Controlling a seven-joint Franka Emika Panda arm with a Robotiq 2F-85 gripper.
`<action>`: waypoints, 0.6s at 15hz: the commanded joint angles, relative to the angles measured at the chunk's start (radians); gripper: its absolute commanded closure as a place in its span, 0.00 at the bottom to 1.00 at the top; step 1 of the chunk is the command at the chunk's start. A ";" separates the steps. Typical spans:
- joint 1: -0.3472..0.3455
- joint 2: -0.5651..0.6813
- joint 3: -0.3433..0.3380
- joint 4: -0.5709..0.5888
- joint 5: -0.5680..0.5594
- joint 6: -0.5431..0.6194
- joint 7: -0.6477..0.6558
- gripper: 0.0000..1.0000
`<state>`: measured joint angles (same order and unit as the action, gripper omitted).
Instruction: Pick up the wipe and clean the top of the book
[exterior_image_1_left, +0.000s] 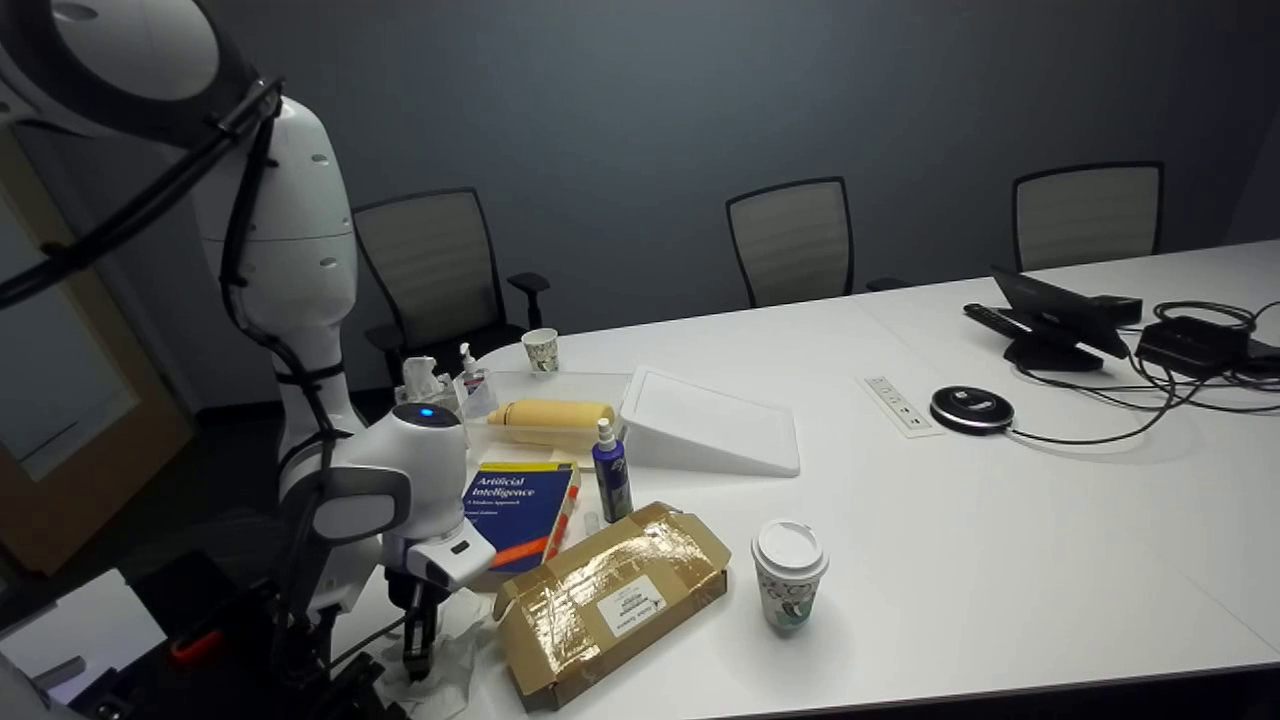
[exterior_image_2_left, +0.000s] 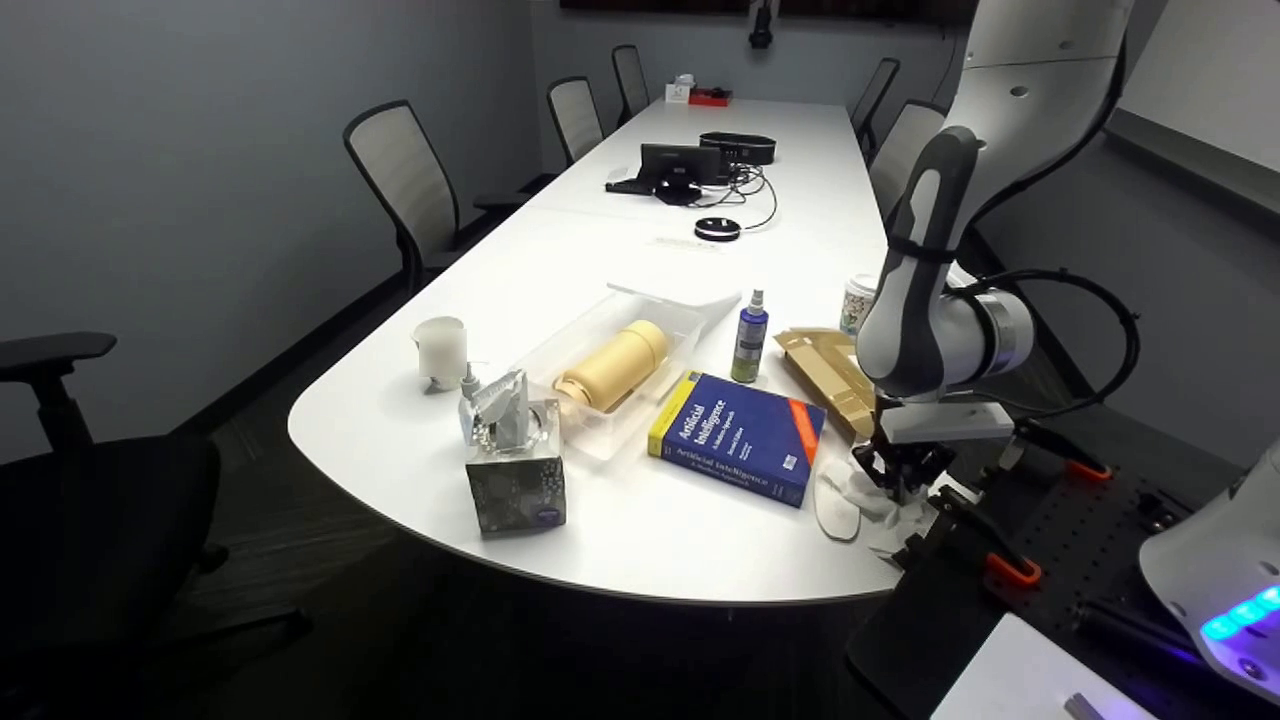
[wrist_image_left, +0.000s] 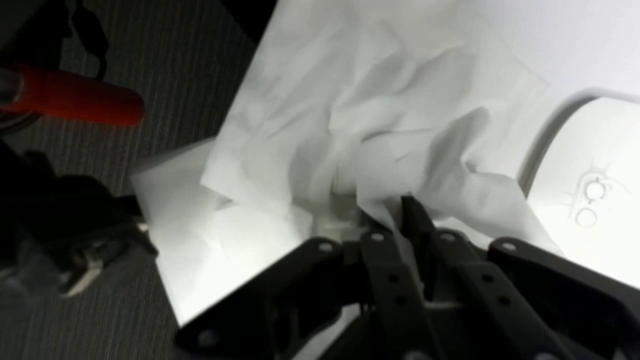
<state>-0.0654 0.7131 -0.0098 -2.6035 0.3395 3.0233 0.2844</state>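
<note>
Robotiq gripper, black, my own: I am pinching its fingers nearly together on a thin fold of the wipe. Other entries are running left to right across an exterior view.

Wipe, white, crumpled, tissue-like, one: spreading under and around my fingers on the table, near its edge, just beside the textbook and not yet covering any of it. I am judging it very light, limp and prone to tearing under a hard drag. I am favouring a bunched hold through its middle, leaving the loose skirt below as a wiping pad; how central my present hold is, I am not managing to tell.

Textbook, "Artificial Intelligence", dark blue with yellow band and orange stripe, one: lying flat, cover upward. I am expecting it to be heavy, stiff and somewhat slick, needing no grasp, only light strokes across the cover.

Drinking bottle, pale yellow: lying on its side inside a clear plastic bin.

Spray bottle, blue: standing upright just beside the textbook.

Carton, brown cardboard with glossy tape: lying just beside the wipe, possibly crowding my path.

Paper cup, white-lidded: standing upright, well apart from the textbook.
</note>
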 joint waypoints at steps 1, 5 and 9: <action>0.049 -0.051 -0.029 -0.014 -0.005 0.002 0.032 1.00; 0.072 -0.173 -0.053 -0.051 -0.022 -0.023 0.016 0.99; 0.096 -0.351 -0.077 -0.095 -0.038 -0.081 0.019 0.99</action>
<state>-0.0015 0.5353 -0.0602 -2.6242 0.3286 3.0021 0.2841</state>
